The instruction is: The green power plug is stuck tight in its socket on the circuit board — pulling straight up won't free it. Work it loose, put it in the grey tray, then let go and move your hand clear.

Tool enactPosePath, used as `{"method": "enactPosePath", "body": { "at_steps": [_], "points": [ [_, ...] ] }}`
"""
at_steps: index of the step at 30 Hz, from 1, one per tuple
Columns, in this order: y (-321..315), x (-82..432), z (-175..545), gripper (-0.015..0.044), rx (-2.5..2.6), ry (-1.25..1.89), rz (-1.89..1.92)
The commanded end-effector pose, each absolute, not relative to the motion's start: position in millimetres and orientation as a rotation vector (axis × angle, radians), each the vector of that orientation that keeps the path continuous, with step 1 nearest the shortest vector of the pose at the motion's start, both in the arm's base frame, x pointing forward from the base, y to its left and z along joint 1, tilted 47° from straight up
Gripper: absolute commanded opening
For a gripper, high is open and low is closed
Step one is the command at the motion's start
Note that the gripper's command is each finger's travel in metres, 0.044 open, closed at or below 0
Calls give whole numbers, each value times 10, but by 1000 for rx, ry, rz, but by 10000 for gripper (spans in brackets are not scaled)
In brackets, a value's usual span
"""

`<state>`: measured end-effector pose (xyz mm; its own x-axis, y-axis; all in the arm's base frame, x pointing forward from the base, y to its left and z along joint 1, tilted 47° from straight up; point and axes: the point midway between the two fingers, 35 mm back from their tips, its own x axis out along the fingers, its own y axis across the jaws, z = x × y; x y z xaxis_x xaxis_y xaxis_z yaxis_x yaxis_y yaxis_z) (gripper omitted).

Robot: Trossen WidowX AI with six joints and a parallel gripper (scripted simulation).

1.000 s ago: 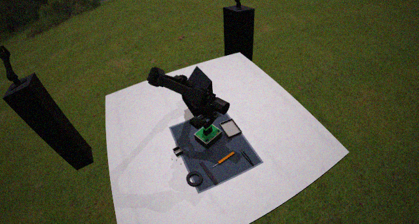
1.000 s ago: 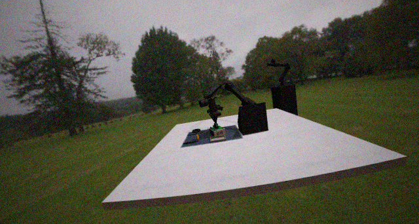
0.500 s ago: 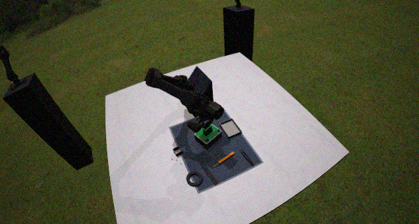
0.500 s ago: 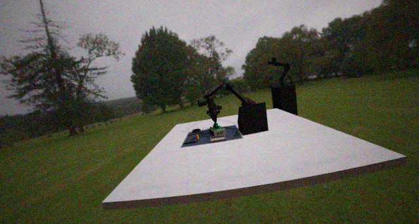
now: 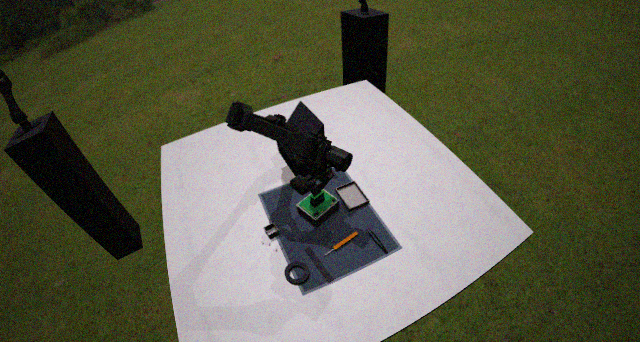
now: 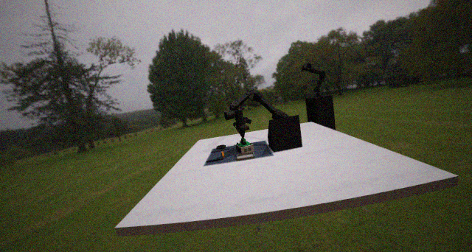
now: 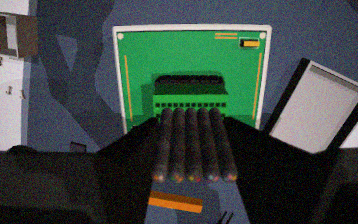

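Because the plug [image 7: 190, 104] is stuck tight, the next part looks like the hard part. The gripper [image 5: 317, 194] [image 6: 243, 138] [image 7: 190, 125] is clamped on the plug, one finger on each side. The plug sits at the socket [image 7: 190, 85] on the board [image 5: 309, 207] [image 6: 240, 145] [image 7: 135, 65], with its row of dark wires [image 7: 194, 145] between the fingers. I cannot tell if it has come a little bit loose. The tray [image 5: 353, 196] [image 6: 245, 157] [image 7: 310, 107] is just beside the board, and the plug is not in it. I think the hand should rock the plug gently and lift a bit as it gives. If it pulls straight up too hard, the fingers could slip off, or the whole board could lift or slide. If it rocks too far, the plug could twist in the grip or the socket could get hurt. The plug might also pop out all at once, and then the hand could jump and drop it. On the way over, a plug held too low could bump the tray's wall, and the wires could catch there too. Letting go too soon could leave it on the mat [image 5: 295, 232] [image 6: 228, 160] [image 7: 85, 85], and wires rubbing a finger could drag it back out of the tray.
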<state>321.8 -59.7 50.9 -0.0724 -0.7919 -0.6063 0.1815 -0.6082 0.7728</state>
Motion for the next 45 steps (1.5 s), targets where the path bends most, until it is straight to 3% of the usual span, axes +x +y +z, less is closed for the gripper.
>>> {"method": "enactPosePath", "body": {
  "at_steps": [1, 9, 23, 37, 45],
  "points": [
    [-516, 3235, 619, 0, 1552, -589, -1806],
    [-586, 3262, 728, 0, 1634, -484, -1917],
    [-413, 3216, 570, 0, 1482, -671, -1712],
    [-548, 3264, 756, 0, 1631, -488, -1912],
    [-479, 3247, 695, 0, 1572, -564, -1832]
  ]
}}
